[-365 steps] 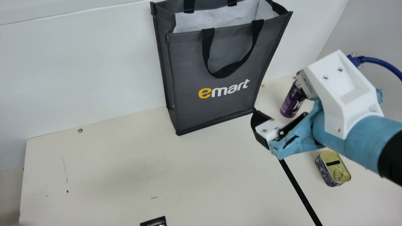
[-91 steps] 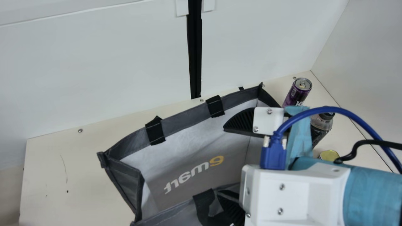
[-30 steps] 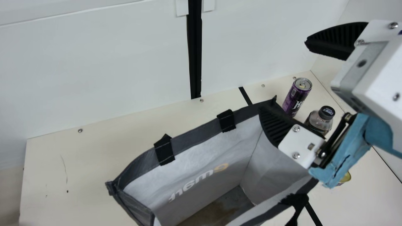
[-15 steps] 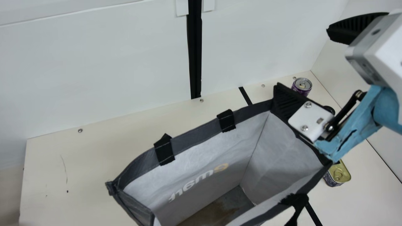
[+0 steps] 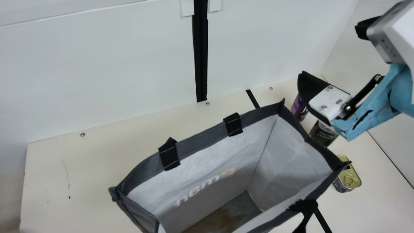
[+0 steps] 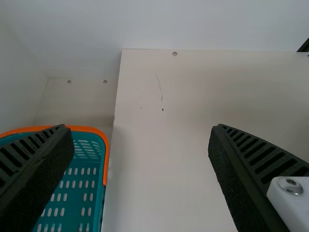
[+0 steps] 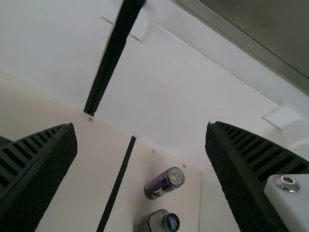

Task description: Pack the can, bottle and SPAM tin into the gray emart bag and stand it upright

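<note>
main view: gray bag (image 5: 200,137) gapes open

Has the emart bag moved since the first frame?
Yes. In the main view the emart bag has come away from the back wall, toward the view's bottom, uncovering the black strip there.

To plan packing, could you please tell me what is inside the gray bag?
Inside the bag I see pale lining and brownish bottom; whatever the near side covers, I cannot tell.

The can (image 7: 165,183) is purple (the bag (image 5: 200,137), gray).
</note>
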Controlling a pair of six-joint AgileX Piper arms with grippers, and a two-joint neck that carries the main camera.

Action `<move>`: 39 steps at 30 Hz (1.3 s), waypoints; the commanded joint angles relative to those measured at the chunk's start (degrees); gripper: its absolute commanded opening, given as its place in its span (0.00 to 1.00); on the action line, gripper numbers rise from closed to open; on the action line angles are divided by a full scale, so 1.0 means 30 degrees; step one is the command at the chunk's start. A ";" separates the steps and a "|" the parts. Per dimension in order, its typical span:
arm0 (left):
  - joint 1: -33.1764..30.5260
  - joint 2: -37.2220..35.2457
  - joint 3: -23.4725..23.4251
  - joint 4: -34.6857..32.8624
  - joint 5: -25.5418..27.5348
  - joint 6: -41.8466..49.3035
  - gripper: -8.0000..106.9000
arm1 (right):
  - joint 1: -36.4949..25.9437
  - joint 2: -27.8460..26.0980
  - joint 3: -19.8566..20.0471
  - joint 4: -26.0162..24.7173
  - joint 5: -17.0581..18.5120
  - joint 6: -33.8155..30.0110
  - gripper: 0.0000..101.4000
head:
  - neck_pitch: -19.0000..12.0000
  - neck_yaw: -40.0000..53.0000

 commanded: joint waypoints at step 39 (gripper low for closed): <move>0.0000 0.0000 0.0000 0.0000 0.0000 0.0000 0.85 | -0.7040 0.0935 0.4682 -0.0821 0.0022 -0.1384 0.94 | -0.0433 -0.0016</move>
